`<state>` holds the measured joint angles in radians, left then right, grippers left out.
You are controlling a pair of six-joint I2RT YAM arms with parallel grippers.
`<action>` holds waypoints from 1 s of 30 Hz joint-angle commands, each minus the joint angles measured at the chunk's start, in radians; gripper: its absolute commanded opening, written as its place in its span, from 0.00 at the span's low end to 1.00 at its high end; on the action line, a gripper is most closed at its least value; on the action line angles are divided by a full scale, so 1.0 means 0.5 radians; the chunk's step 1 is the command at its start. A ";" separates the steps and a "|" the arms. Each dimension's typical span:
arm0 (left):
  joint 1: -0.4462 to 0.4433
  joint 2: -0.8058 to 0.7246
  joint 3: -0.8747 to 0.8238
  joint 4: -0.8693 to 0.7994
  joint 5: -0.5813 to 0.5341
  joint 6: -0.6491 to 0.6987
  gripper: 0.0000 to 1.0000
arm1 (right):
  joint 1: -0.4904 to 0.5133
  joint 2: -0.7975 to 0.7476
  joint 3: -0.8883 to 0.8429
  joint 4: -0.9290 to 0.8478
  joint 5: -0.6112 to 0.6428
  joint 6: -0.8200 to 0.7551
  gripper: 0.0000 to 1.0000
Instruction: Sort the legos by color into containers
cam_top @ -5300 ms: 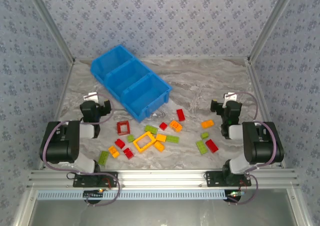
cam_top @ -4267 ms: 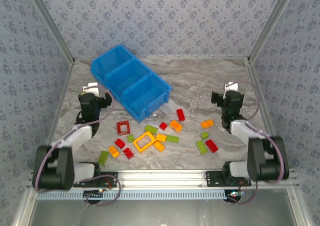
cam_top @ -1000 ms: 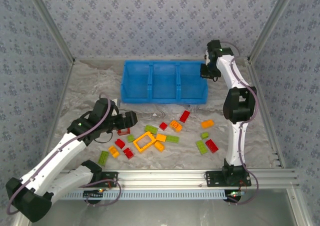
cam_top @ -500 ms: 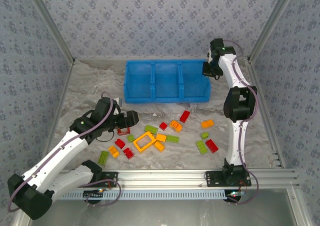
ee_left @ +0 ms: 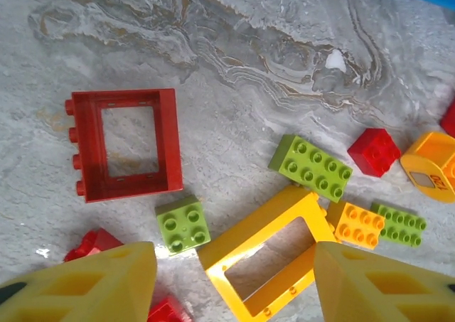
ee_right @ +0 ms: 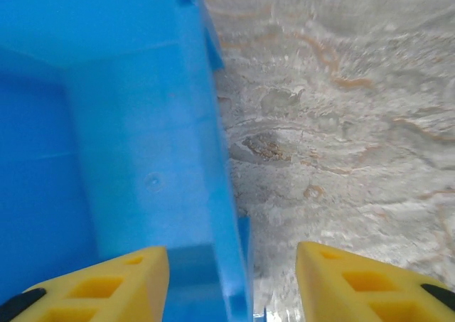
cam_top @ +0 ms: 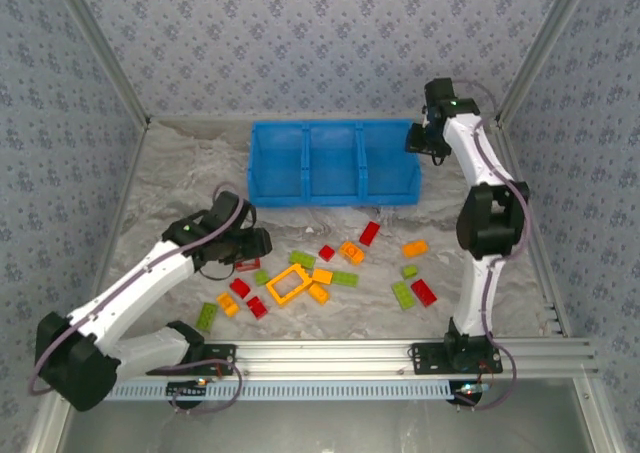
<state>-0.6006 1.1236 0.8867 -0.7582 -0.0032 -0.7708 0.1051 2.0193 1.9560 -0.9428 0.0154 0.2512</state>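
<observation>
About twenty small plastic bricks [cam_top: 320, 275] in red, orange-yellow and lime green lie scattered on the grey marbled tabletop [cam_top: 180, 173]. They form a loose band at the near middle, apart from the bright blue three-compartment plastic tray [cam_top: 330, 195], which sits square-on toward the far edge.

The left wrist view shows a red open square frame [ee_left: 168, 144] lying flat. A lime green four-stud square brick [ee_left: 183, 224] sits just off its near right corner, and a yellow open frame [ee_left: 252, 226] lies at an angle beside that square. Further right are a lime green eight-stud brick [ee_left: 311, 167], a small red cube brick [ee_left: 374, 151], an orange six-stud brick [ee_left: 355, 224] touching the yellow frame's corner, and a flat lime green strip [ee_left: 399, 224] next to it.

The left gripper [cam_top: 255, 243] hangs above the left end of the scatter, at the red frame. Its yellow fingers [ee_left: 99, 279] are spread wide and grip nothing.

The right gripper [cam_top: 415, 138] is at the tray's right end. Its jaws are spread too and straddle the tray's end wall [ee_right: 149, 165], one finger over the blue compartment and the other over bare tabletop. Whether either finger touches the wall cannot be told.
</observation>
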 commanded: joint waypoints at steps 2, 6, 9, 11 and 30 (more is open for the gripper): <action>-0.027 0.226 0.110 0.012 -0.094 -0.021 0.52 | 0.234 -0.731 -0.489 0.384 -0.025 0.076 0.55; -0.026 0.448 0.199 -0.040 -0.218 0.003 0.46 | 0.634 -1.318 -1.187 0.915 -0.214 0.177 0.56; -0.027 0.534 0.224 -0.064 -0.280 0.028 0.45 | 0.999 -1.641 -1.693 1.252 -0.250 0.273 0.56; -0.028 0.564 0.218 -0.064 -0.297 0.039 0.45 | 1.239 -1.793 -1.949 1.438 -0.205 0.321 0.57; 0.004 0.957 0.170 0.133 -0.361 0.110 0.31 | 2.107 -1.736 -2.159 1.640 0.267 0.296 0.58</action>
<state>-0.6022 1.5894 0.9638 -0.6964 -0.1528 -0.7273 1.1526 1.1393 0.8352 -0.1158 0.1215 0.3862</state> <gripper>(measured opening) 0.312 0.584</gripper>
